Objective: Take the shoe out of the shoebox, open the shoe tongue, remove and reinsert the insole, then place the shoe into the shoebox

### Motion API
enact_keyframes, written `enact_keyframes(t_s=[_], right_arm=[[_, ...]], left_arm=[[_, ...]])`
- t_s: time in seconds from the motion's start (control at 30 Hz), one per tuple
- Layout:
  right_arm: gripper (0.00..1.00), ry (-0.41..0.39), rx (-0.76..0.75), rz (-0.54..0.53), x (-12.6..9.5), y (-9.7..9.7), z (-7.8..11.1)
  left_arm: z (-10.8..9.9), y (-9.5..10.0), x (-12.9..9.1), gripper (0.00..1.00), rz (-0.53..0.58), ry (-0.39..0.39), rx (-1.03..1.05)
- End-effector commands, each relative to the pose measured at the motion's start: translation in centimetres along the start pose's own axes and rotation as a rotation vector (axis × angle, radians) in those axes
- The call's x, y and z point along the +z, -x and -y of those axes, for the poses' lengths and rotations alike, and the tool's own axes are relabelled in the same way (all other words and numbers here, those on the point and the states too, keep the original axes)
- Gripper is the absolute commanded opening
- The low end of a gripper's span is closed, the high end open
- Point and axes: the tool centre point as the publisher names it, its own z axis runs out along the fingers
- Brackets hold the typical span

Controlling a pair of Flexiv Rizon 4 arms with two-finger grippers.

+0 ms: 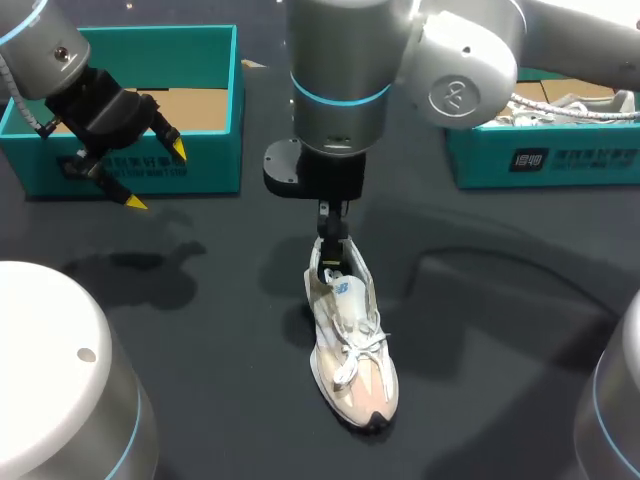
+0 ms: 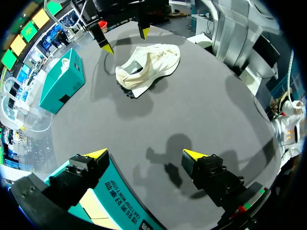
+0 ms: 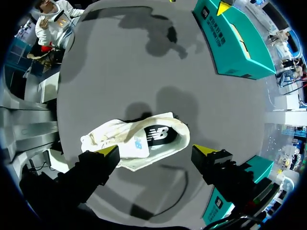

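A cream sneaker (image 1: 352, 345) lies on the dark table near the middle, its toe toward the front edge. My right gripper (image 1: 331, 240) hangs open just over its heel. In the right wrist view the heel opening (image 3: 115, 136) sits between the spread yellow tips of that gripper (image 3: 156, 150), and a dark insole (image 3: 157, 135) shows inside. Neither finger visibly presses the shoe. My left gripper (image 1: 156, 177) stands open and empty at the front wall of the teal shoebox (image 1: 200, 165) at the back left. From the left wrist view, the sneaker (image 2: 148, 64) lies far ahead of the left gripper (image 2: 145, 154).
The left shoebox is open, with a bare cardboard floor (image 1: 195, 108). A second teal box (image 1: 560, 155) at the back right holds another pale shoe (image 1: 560, 105). Dark tabletop (image 1: 200, 300) surrounds the sneaker on all sides.
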Motion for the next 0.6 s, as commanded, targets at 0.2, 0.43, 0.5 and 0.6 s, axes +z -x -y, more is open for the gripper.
enact_keyframes(t_s=[0.2,0.43,0.5,0.6], right_arm=[[1.00,-0.048,-0.021,-0.005,0.7,0.4,-0.9],[1.00,-0.048,-0.031,0.001,2.7,2.3,-0.7],[1.00,-0.045,-0.020,-0.006,3.2,2.7,-0.7],[1.00,-0.045,-0.011,-0.005,3.8,3.0,-0.7]], left_arm=[[0.0,-0.1,-0.1,1.00,-0.001,0.002,0.001],[0.0,-0.1,-0.1,1.00,-0.001,0.002,0.001],[0.0,-0.1,-0.1,1.00,-0.001,0.002,0.001],[0.0,-0.1,-0.1,1.00,-0.001,0.002,0.001]])
